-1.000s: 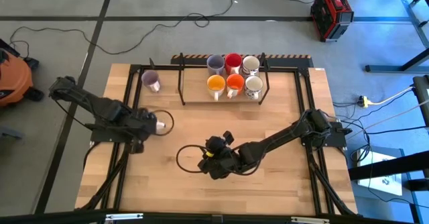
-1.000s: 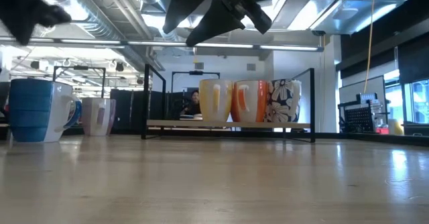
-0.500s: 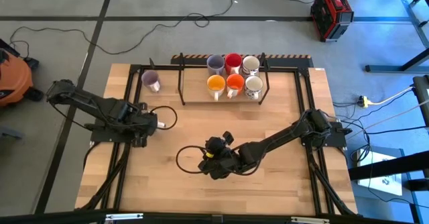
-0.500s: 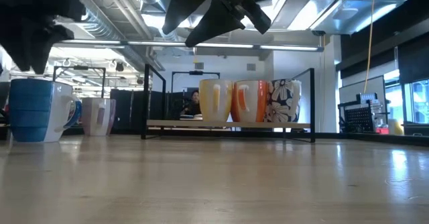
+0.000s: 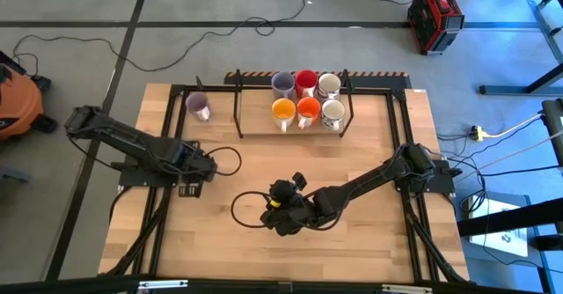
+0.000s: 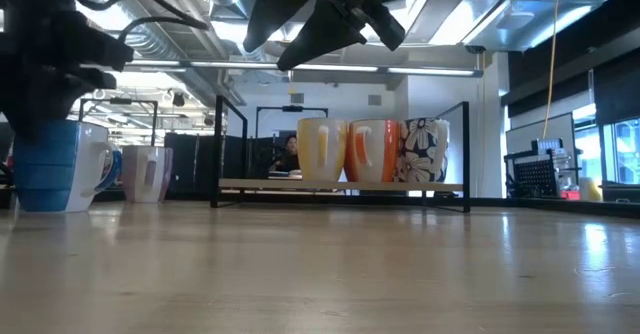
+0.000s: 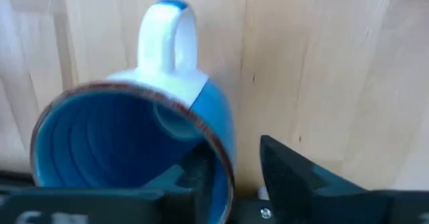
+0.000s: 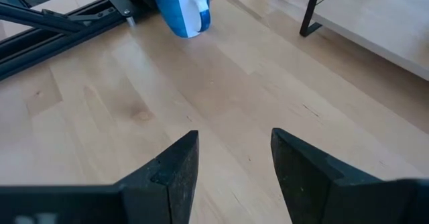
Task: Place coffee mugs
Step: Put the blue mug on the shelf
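**K:** Wooden tabletop (image 5: 369, 237), black rail frame around it. Where are the mugs?

**M:** Six are on the low wooden shelf (image 5: 255, 125) at the far edge. Far row is lilac mug (image 5: 282, 84), red mug (image 5: 305, 82), cream mug (image 5: 328, 84). Near row is yellow-orange mug (image 5: 282, 110), orange mug (image 5: 308, 110), white flowered mug (image 5: 332, 113). A second lilac mug (image 5: 198, 107) stands on the tabletop, left of the shelf.

**K:** And the blue one?

**M:** Blue ribbed mug with white handle (image 7: 134, 140) is upright at the left side, under the left claw (image 7: 238, 170).

**K:** Gripped?

**M:** No. The fingers are apart, one inside the rim and one outside. Bare wood shows between the outer finger and the mug wall.

**K:** Right arm?

**M:** Right claw (image 8: 234, 137) is low over the near centre, fingers apart and empty, pointing left toward the blue mug.
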Motion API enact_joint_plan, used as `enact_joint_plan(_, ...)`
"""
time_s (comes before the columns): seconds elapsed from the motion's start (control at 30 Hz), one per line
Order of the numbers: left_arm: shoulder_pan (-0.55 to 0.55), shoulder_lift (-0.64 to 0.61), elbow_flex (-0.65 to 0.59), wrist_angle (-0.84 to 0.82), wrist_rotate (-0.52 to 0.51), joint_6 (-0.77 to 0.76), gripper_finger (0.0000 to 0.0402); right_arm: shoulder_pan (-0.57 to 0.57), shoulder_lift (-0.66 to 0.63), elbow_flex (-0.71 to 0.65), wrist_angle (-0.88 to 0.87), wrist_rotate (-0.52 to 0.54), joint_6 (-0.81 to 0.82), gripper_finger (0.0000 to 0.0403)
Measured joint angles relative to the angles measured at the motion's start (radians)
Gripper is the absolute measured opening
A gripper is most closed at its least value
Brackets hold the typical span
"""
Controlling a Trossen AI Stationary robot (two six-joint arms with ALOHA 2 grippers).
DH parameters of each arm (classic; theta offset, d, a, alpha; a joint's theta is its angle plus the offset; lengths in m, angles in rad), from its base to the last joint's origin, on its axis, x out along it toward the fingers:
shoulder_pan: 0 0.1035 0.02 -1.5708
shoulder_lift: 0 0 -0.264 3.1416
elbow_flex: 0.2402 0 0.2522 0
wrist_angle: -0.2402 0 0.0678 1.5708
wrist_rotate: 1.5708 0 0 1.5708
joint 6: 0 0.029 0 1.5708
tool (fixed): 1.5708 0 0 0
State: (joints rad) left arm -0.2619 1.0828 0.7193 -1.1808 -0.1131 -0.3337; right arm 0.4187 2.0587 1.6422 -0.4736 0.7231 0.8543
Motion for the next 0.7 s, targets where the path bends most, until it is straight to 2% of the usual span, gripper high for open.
enact_joint_plan(0.2,0.000,0.018,0.000,0.060,0.013,0.075,0.0018,0.000,0.000,0.000,0.000,-0.001,0.000,0.0175)
enact_joint_plan(0.3,-0.011,0.019,0.028,0.104,0.052,0.089,0.0014,0.000,-0.003,0.000,-0.003,-0.002,0.000,0.0175)
enact_joint_plan(0.47,-0.046,0.054,0.114,0.164,0.050,0.116,0.0012,0.001,-0.043,0.000,-0.055,-0.008,0.000,0.0175)
enact_joint_plan(0.7,-0.055,0.224,0.219,0.238,0.052,0.210,0.0012,-0.003,-0.107,0.000,-0.199,0.000,0.008,0.0175)
